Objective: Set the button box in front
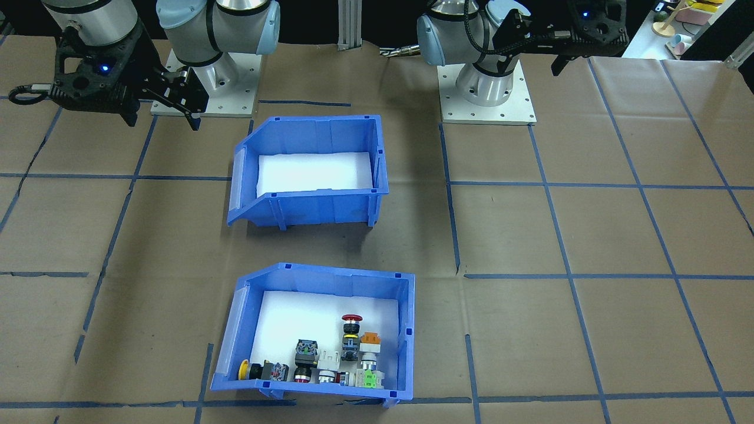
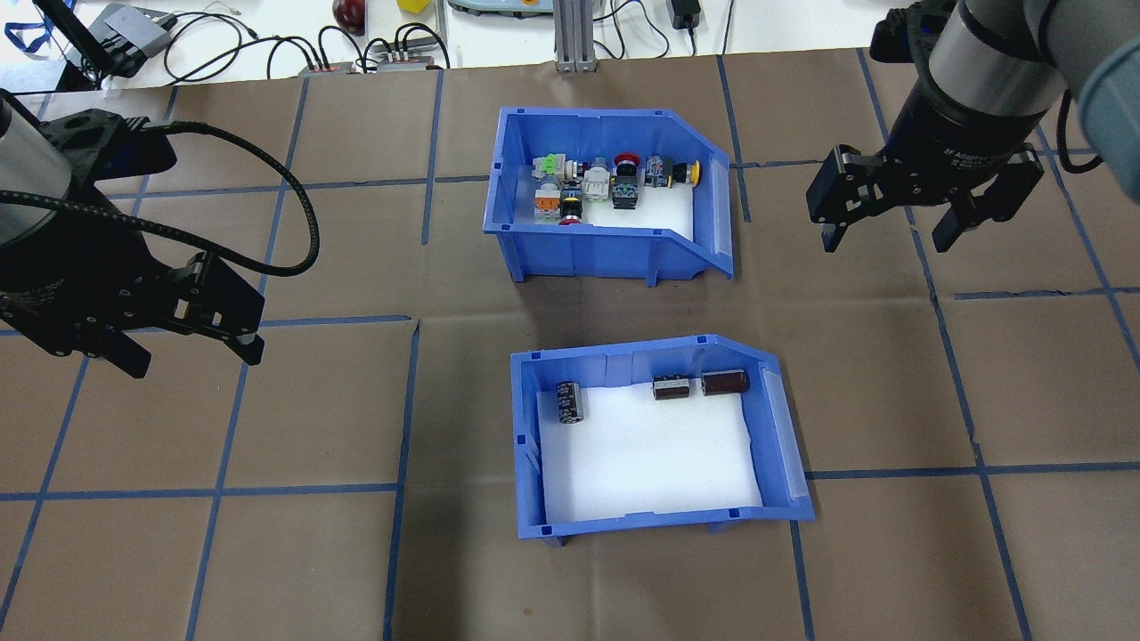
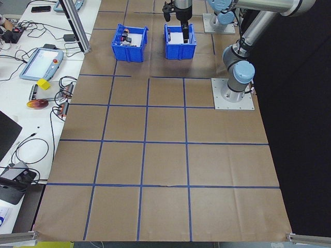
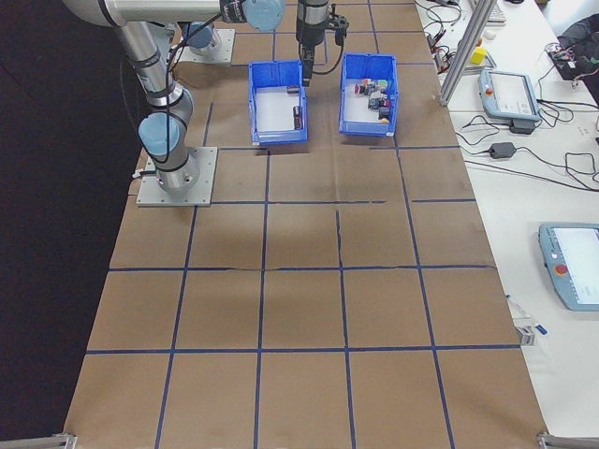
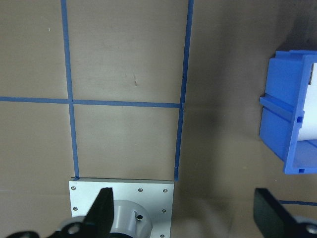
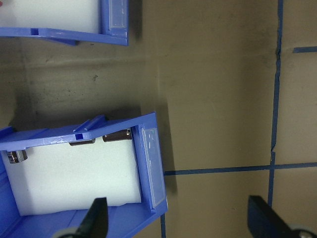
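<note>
Overhead: the button box (image 2: pixel 608 209) sits far from the robot, behind the second blue bin (image 2: pixel 655 436). It is likely stiff plastic and light; a rim wall seems the best hold. The left gripper (image 2: pixel 191 343) and right gripper (image 2: pixel 891 227) hover spread, holding nothing.

Front-facing: switches (image 1: pixel 330 359) cluster against 1 wall on white foam.
</note>
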Available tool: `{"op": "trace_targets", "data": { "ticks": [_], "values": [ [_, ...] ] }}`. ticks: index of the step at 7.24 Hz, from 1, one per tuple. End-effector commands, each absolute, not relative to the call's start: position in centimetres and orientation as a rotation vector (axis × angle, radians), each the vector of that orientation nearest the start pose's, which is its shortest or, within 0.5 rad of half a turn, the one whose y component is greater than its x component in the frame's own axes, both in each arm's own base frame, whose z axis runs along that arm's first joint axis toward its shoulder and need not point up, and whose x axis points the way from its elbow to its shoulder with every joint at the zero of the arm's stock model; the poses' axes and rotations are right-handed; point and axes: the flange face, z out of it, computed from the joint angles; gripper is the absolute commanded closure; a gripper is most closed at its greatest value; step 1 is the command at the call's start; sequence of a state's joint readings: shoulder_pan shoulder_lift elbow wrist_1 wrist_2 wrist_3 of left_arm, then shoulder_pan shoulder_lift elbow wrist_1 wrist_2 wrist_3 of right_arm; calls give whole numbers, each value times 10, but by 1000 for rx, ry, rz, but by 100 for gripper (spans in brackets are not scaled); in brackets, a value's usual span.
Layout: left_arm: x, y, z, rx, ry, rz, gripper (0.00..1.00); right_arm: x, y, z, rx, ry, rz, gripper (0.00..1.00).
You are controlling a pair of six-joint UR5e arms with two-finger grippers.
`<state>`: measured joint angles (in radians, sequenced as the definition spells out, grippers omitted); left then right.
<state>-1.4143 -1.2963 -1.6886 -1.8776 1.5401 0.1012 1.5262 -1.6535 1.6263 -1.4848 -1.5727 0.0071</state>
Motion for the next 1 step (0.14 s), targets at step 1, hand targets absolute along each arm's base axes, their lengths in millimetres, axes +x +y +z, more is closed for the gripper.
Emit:
{"op": "trace_targets", "data": {
  "ticks": [1],
  "values": [
    [-79, -373, 519, -92, 3182, 234, 1, 113, -456, 492, 82, 3140, 89, 0]
  ]
}}
